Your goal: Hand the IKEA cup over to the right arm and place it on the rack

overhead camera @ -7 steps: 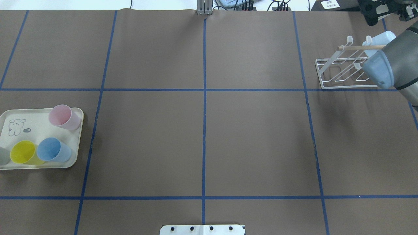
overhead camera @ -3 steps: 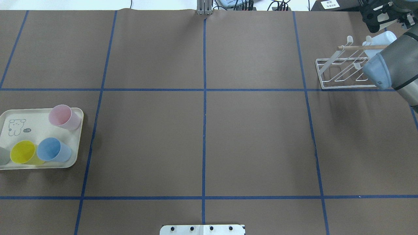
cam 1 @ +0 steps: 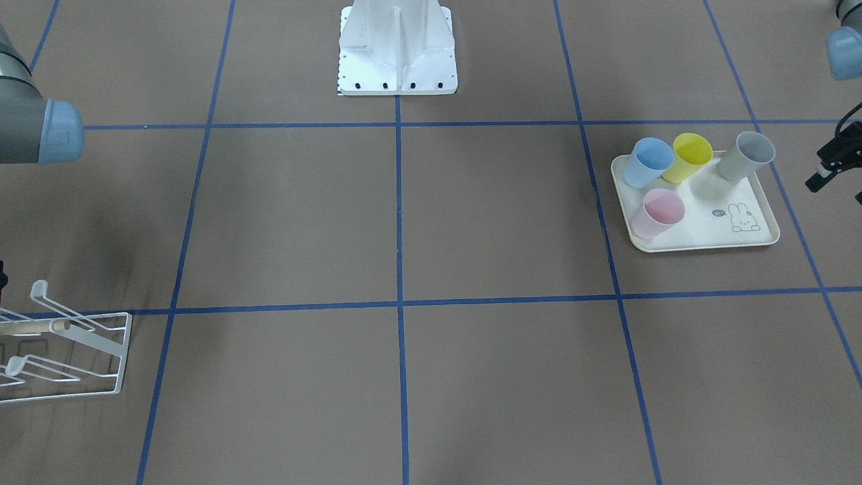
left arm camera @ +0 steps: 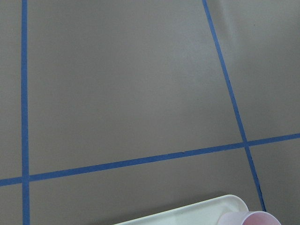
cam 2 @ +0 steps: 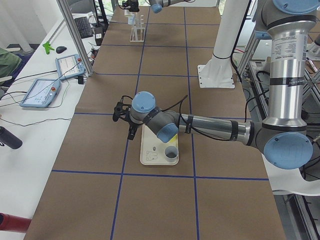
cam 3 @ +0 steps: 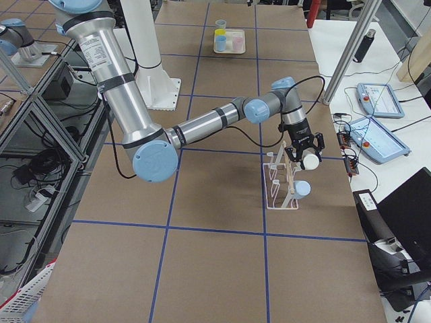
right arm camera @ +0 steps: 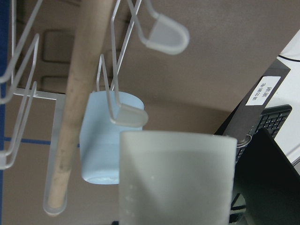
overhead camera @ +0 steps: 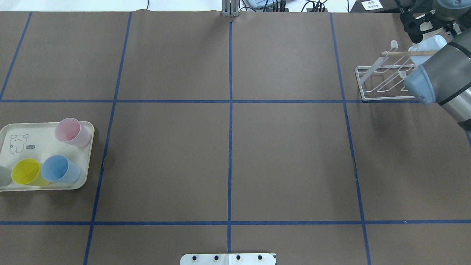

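Observation:
My right gripper (overhead camera: 422, 32) hangs over the far end of the white wire rack (overhead camera: 382, 79) and is shut on a pale whitish cup (overhead camera: 430, 43). In the right wrist view this cup (right arm camera: 176, 178) fills the foreground beside the wooden dowel (right arm camera: 77, 108), above a light-blue cup (right arm camera: 105, 140) that hangs upside down on a prong. The exterior right view shows the held cup (cam 3: 310, 161) just above that blue cup (cam 3: 302, 188). My left gripper (cam 1: 827, 167) hovers beside the tray; it is open.
A cream tray (overhead camera: 36, 145) with a rabbit drawing sits at the left edge. It holds pink (overhead camera: 71, 131), yellow (overhead camera: 27, 172), blue (overhead camera: 59, 169) and grey (cam 1: 744, 155) cups. The right arm's wrist reaches over the rack.
The right gripper has moved lower over the rack, carrying the whitish cup. The tray and its cups have not moved.

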